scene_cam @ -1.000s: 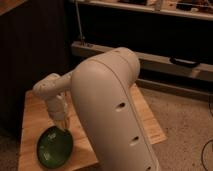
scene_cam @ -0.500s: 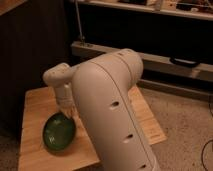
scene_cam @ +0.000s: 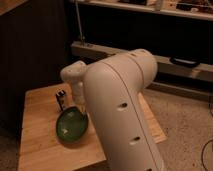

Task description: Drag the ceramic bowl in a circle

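The tool (scene_cam: 81, 104) is hidden behind the white arm (scene_cam: 122, 107) at the ceramic bowl (scene_cam: 71, 126)'s far rim; its state cannot be told. The bowl rests on the wooden tabletop (scene_cam: 37, 107), with dark shelving (scene_cam: 150, 30) behind.

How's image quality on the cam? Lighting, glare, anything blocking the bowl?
Camera view: dim, warm light and a soft picture overall. The background shelving is nearly black. The arm's big white link fills the centre and leaves the right edge of the ceramic bowl in view. Faint glossy sheen inside the bowl, no hard glare. The gripper sits just behind the bowl over the wooden table.
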Tool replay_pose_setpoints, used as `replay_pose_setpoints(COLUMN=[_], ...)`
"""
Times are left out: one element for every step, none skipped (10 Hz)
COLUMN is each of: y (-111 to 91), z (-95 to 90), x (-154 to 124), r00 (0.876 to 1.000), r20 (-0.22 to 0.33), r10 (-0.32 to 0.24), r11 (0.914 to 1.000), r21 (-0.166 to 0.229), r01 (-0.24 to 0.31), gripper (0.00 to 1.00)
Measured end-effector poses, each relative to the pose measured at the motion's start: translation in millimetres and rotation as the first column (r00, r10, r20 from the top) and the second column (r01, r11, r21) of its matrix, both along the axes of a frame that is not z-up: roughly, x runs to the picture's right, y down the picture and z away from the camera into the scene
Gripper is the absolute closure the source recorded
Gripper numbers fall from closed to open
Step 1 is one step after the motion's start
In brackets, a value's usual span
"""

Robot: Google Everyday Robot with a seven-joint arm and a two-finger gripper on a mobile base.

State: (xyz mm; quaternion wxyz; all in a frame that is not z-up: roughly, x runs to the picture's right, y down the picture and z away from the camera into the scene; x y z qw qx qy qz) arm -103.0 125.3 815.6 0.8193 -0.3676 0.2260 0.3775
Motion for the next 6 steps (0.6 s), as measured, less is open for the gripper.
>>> replay_pose_setpoints(y=[5.3, 12.2, 17.9, 23.9, 29.1, 36.2], z=[-3.6, -9.4, -16.8, -24.9, -30.6, -35.9], x=[14.8, 29.1, 39.1, 47.6, 50.9, 51.0], r00=[1.000, 1.000, 1.000, 0.999, 0.999, 0.998], r20=[-0.015, -0.023, -0.025, -0.024, -0.020, -0.013], r10=[-0.001, -0.009, -0.016, -0.025, -0.037, -0.055], r11=[1.0000, 1.0000, 0.9999, 0.9997, 0.9993, 0.9984], r21=[0.002, 0.004, 0.005, 0.004, 0.000, -0.007], r01=[0.001, 0.009, 0.016, 0.025, 0.037, 0.055], gripper=[1.00, 1.00, 1.00, 1.00, 1.00, 1.00])
